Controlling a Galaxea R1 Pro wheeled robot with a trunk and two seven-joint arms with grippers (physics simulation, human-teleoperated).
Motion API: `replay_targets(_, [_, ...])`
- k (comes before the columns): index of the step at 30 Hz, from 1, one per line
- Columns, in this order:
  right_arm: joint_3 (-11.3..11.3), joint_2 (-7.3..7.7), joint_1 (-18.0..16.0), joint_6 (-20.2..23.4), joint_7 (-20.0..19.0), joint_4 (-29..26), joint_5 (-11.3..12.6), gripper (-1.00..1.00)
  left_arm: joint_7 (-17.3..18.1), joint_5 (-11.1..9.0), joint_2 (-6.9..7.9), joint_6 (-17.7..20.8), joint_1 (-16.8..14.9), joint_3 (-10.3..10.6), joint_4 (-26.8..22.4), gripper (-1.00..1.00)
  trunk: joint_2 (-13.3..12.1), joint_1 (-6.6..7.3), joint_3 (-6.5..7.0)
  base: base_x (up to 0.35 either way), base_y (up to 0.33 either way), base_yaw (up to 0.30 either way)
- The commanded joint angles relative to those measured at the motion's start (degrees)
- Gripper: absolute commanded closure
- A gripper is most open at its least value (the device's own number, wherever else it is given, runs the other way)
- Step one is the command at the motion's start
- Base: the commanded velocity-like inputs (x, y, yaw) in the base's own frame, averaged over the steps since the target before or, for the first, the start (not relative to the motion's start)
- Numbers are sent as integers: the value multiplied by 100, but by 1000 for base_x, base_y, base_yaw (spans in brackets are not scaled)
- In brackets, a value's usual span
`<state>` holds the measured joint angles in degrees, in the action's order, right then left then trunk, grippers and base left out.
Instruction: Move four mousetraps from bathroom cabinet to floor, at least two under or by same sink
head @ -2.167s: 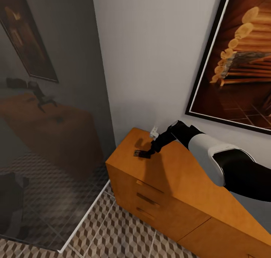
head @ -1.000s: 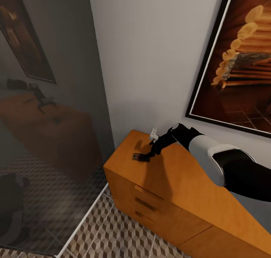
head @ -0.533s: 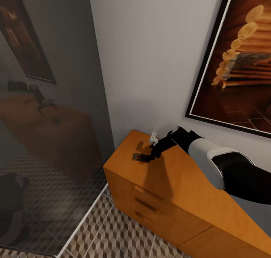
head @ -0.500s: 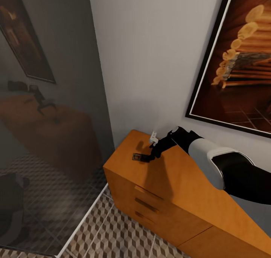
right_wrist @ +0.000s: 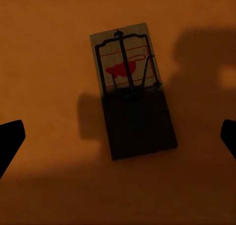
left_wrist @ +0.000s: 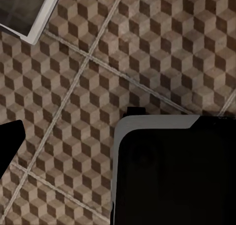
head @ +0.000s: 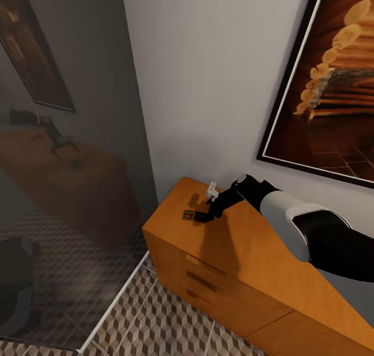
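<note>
Head view: the right arm reaches forward from the lower right across the top of the cabinet (head: 244, 252), its white forearm shell giving way to a black wrist that bends down toward the cabinet's far left corner. The right hand (head: 205, 216) hangs low over a single mousetrap (head: 190, 215), which lies flat on the orange-brown cabinet top near the wall; whether the fingertips touch the trap cannot be told from this view. Right wrist view: the mousetrap (right_wrist: 132, 89) lies between the two dark fingertips (right_wrist: 10, 141), which stand wide apart at the picture's two sides and well clear of the board, so the right hand (right_wrist: 118, 141) is open and grips nothing. The trap's tan board shows its dark spring bar and a red mark at one end (the other end lies in the hand's shadow). Left wrist view: the camera looks down on the bathroom floor (left_wrist: 147, 48), tiled in a brown and beige cube pattern with pale grout lines; one dark fingertip (left_wrist: 9, 146) shows at the picture's edge, and a black body with a pale rim lies below the camera. The state of the left hand cannot be told. A large framed picture (head: 332, 86) hangs on the wall above the cabinet, and a glass shower wall (head: 67, 153) stands to the cabinet's left.
</note>
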<state>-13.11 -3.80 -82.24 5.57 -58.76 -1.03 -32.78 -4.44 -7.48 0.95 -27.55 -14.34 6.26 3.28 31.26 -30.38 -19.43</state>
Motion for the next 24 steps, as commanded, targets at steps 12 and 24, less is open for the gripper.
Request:
replay_targets(12, [-45, 1, -3, 58, -4, -5, 52, -100, -4, -52, 0, -38, -10, 51, 17, -100, 8, -2, -56, 0, 0, 0])
replay_targets(24, [-48, 2, -3, 58, -4, -3, 52, -100, -4, -52, -3, -40, -13, 51, 17, -100, 8, -2, -133, 60, 0, 0])
